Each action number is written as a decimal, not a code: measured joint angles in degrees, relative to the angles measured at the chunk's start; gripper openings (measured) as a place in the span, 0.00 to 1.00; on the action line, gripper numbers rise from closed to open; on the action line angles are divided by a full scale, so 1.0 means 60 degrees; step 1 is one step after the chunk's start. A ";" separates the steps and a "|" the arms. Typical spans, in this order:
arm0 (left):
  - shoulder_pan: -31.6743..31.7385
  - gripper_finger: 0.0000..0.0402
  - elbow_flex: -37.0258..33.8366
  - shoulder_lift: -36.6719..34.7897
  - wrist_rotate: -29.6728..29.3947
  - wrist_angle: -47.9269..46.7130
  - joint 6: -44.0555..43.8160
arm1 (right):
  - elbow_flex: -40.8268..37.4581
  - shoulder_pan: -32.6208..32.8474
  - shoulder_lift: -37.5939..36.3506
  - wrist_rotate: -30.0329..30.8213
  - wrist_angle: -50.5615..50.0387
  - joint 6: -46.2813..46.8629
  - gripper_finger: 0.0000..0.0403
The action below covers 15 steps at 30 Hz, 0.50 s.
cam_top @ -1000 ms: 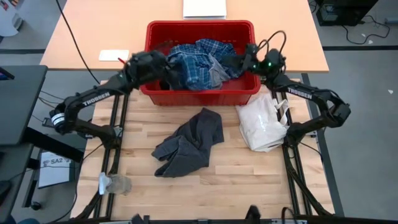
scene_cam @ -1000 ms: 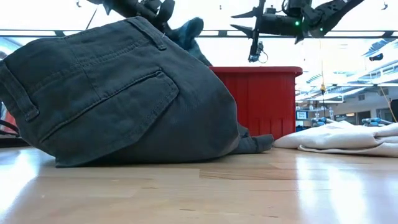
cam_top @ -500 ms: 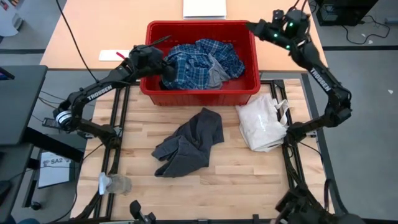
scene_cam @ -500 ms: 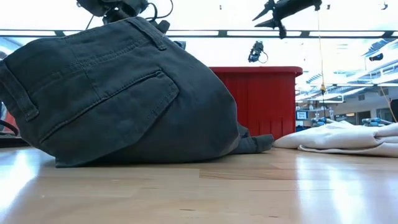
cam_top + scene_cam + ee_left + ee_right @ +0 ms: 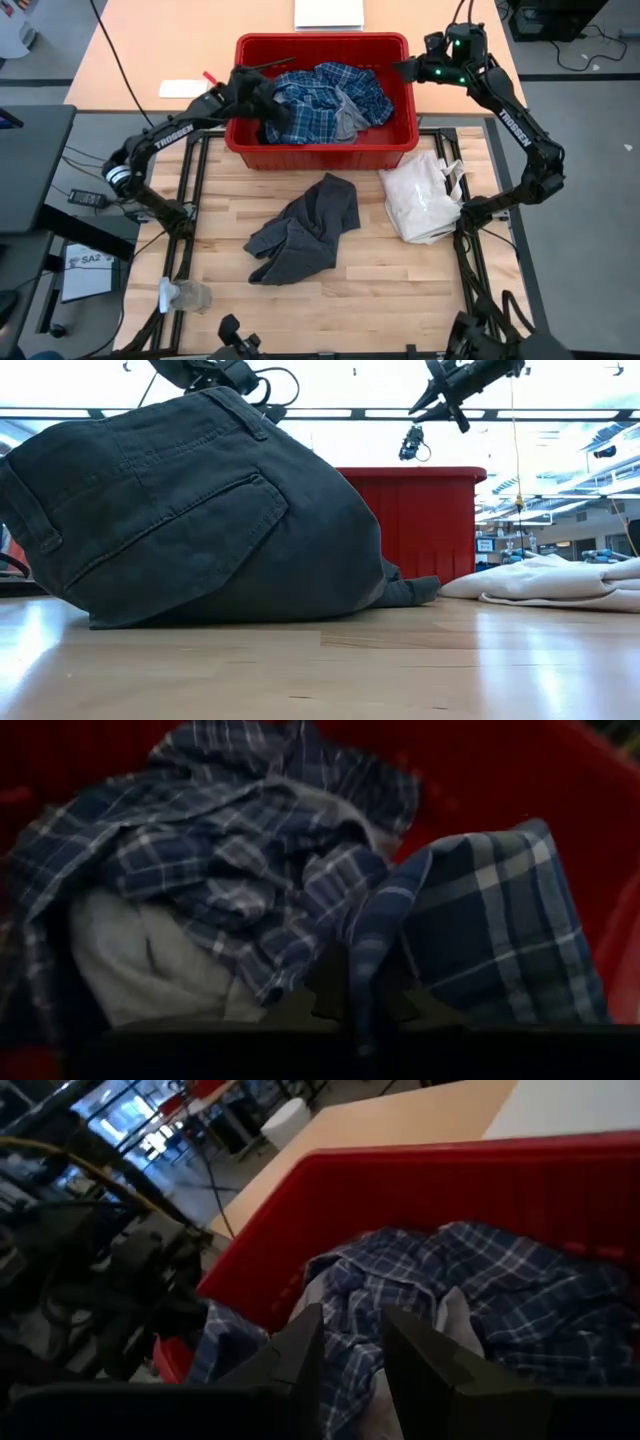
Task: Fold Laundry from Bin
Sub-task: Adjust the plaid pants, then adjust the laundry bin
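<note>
The red bin stands at the table's far edge. In it lie the blue-and-white plaid shirt and a light grey piece. My left gripper reaches over the bin's left wall and is shut on the plaid shirt. My right gripper hangs open above the bin's far right corner, and its fingers hold nothing. Dark grey shorts lie crumpled on the table's middle and fill the left of the low view. My left gripper pinches a fold of the plaid shirt between its two fingers, at the shirt's left end. The fingers come from the table's left, slanting down. The held fold stands up a little, and the rest of the shirt lies heaped in the bin.
A white fabric bag lies on the table's right, in front of the bin. A clear plastic piece sits near the left front corner. Behind the bin, on the tan desk, lie a white slip and a white sheet.
My right gripper has moved sideways from over the bin's right side, off the plaid shirt, and tipped up to nearly level above the far right corner. My left gripper has stayed over about the same part of the bin and sunk a little with its fold of plaid.
</note>
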 joint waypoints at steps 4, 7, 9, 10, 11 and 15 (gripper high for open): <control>0.0148 0.23 0.0782 0.0372 -0.0856 -0.1221 0.0462 | 0.0000 0.0203 0.0000 0.0445 -0.0004 -0.0423 0.27; 0.0452 0.37 0.1228 0.0486 -0.1495 -0.1545 0.0723 | 0.0000 0.0330 -0.0004 0.0705 -0.0215 -0.0567 0.27; 0.0692 0.46 0.1562 0.0455 -0.1685 -0.1837 0.0751 | 0.0000 0.0441 -0.0007 0.0950 -0.0752 -0.0670 0.27; 0.0804 0.49 0.1776 0.0442 -0.1692 -0.2100 0.0751 | 0.0000 0.0498 -0.0007 0.1056 -0.1132 -0.0790 0.27; 0.0913 0.53 0.2020 0.0414 -0.1709 -0.2533 0.0753 | -0.0003 0.0569 -0.0007 0.1199 -0.1612 -0.0947 0.27; 0.1093 0.58 0.3388 0.0250 -0.1732 -0.4693 0.1411 | -0.0015 0.0843 -0.0028 0.1596 -0.3336 -0.1726 0.27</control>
